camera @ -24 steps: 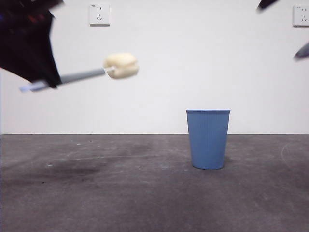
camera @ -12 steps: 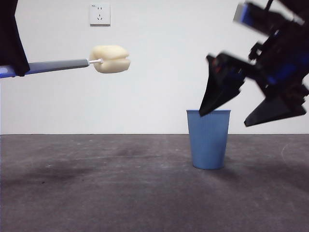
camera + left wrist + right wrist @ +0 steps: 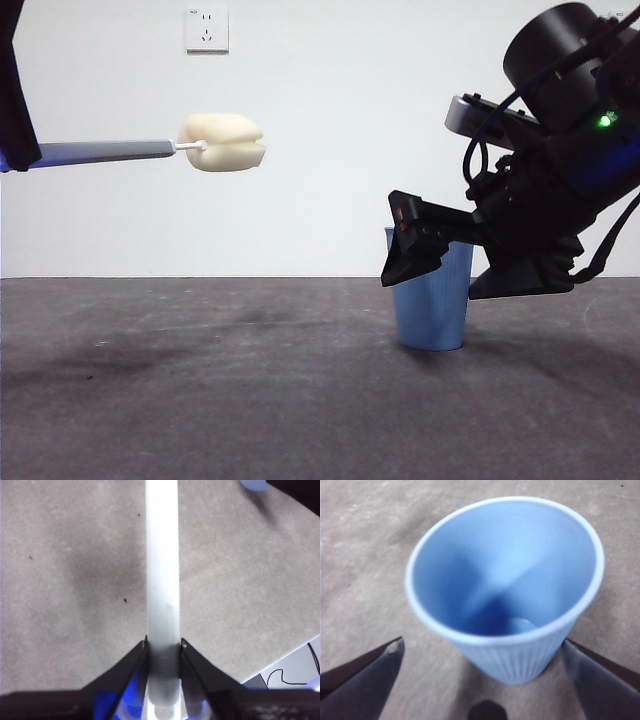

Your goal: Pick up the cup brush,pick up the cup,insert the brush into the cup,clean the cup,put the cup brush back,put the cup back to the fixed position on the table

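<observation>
The left hand (image 3: 163, 645) grips the brush (image 3: 150, 150) handle, holding it level above the desk (image 3: 200, 380). The right hand (image 3: 480, 650), spread wide, flanks the upright cup (image 3: 505, 595) without touching.

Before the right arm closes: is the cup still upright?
Upright. The cup stands base-down on the table, mouth up; the right end effector straddles it, jaws open.

The right claw (image 3: 480, 265) is black, with flat pointed jaws and a small red spot on one. Its arm has a round black top, a grey block, black cables and a green light. The left claw (image 3: 163, 647) has black jaws with blue behind them.
</observation>
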Tool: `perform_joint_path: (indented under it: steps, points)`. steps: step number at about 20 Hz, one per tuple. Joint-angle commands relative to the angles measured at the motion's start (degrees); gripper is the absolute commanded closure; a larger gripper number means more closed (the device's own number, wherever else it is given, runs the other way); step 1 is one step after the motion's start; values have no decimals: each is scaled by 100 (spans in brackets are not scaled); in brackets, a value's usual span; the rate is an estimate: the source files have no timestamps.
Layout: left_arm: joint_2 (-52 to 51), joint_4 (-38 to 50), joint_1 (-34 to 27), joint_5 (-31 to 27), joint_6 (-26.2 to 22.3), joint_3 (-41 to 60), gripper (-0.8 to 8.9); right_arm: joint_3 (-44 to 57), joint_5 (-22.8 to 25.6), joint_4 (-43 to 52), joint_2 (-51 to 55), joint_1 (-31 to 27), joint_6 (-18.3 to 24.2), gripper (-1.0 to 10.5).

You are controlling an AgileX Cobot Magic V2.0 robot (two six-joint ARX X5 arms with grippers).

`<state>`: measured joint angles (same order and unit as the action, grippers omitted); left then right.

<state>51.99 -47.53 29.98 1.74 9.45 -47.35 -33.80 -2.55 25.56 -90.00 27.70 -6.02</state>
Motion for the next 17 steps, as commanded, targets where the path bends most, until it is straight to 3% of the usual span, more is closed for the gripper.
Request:
perform_joint_path:
  steps: [1, 6, 12, 15, 17]
  points:
    - [-7, -22, 9, 13, -63, 2, 822, 59, 13, 358, -216, -39, 52, 320]
    - [-7, -13, 9, 13, -48, 4, 822, 59, 9, 966, -573, -225, 55, 327]
    - [-7, -2, 9, 2, -48, 4, 822, 59, -55, 1220, -719, -240, 151, 683]
    - [-7, 13, 9, 0, -52, 2, 822, 59, -133, 1224, -717, -234, 205, 947]
    - [-7, 37, 9, 0, -74, 4, 822, 59, -396, 1165, -621, -234, 208, 962]
